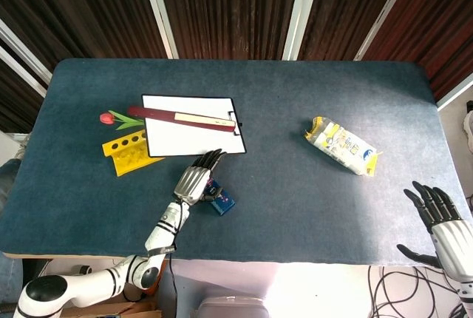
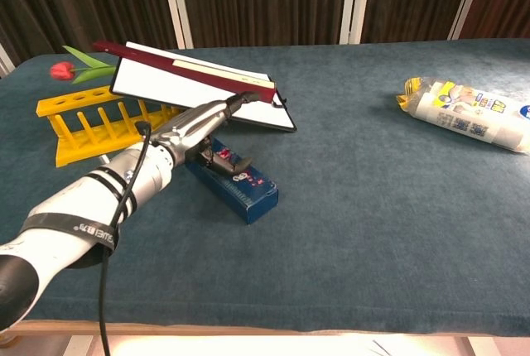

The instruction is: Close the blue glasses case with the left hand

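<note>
The blue glasses case lies flat on the table just in front of the clipboard, and its lid looks down. My left hand stretches flat over the case's far end. Its fingers are straight and reach toward the clipboard's edge, while the thumb side touches the case's top. It grips nothing. My right hand hovers past the table's near right corner with fingers spread and nothing in it; only the head view shows it.
A clipboard with white paper carries a dark red stick. A yellow rack and a red tulip sit at its left. A yellow and white packet lies at the right.
</note>
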Tool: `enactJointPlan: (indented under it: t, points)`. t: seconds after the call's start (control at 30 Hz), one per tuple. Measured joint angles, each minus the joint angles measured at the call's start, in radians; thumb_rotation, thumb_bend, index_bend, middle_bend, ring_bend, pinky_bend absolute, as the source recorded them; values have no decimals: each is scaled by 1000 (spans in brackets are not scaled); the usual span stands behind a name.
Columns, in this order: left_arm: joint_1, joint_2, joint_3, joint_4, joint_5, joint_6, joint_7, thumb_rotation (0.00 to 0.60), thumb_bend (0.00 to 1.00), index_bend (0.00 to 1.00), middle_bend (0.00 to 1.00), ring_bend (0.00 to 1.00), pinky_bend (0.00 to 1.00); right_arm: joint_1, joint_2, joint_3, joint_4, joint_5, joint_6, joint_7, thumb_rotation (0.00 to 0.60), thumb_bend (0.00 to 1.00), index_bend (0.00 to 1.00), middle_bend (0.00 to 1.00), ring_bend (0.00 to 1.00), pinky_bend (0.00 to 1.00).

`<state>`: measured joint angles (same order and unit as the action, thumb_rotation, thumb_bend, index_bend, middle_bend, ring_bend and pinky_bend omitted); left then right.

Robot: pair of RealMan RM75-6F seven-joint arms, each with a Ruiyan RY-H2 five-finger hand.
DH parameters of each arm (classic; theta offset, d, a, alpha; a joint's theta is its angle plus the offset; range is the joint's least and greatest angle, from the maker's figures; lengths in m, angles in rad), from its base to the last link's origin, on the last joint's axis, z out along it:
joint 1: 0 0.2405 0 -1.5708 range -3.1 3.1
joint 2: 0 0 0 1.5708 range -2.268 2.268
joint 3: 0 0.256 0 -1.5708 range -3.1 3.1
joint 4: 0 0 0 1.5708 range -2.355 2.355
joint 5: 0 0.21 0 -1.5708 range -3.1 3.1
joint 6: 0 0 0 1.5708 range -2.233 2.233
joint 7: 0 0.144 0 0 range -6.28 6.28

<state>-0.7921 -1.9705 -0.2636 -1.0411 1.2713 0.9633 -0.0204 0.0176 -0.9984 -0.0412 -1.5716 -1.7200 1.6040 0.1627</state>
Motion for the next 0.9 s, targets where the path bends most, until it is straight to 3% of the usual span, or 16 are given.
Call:
enactJointPlan:
  t: [0.17, 0.33, 0.53, 0.67, 0.77, 0.9]
  points:
    - [-19, -10, -6, 15, 33, 10, -54, 600, 334, 0, 0, 0, 1, -3, 1, -2, 7, -5, 8, 8, 600, 182, 0, 0, 0, 0]
    - [4, 37, 32, -58, 62, 39, -24, 600, 337, 0, 0, 0, 0, -2, -1, -2, 9, -5, 3, -3, 600, 182, 0, 0, 0, 0]
    - [107, 243, 157, -323, 117, 117, 74, 600, 361, 0, 0, 0, 0, 3, -10, 0, 5, 6, -18, -41, 600, 182, 0, 0, 0, 0]
    - [248, 457, 298, -487, 192, 267, 111, 600, 363, 0, 0, 0, 0, 8, -21, 1, -7, 16, -42, -89, 600, 182, 0, 0, 0, 0]
    - [366, 543, 370, -495, 236, 415, 95, 600, 363, 0, 0, 0, 0, 12, -33, 1, -17, 21, -59, -136, 600, 182, 0, 0, 0, 0]
    - [512, 584, 401, -410, 252, 585, 55, 600, 365, 0, 0, 0, 0, 16, -54, 1, -30, 26, -78, -199, 600, 182, 0, 0, 0, 0]
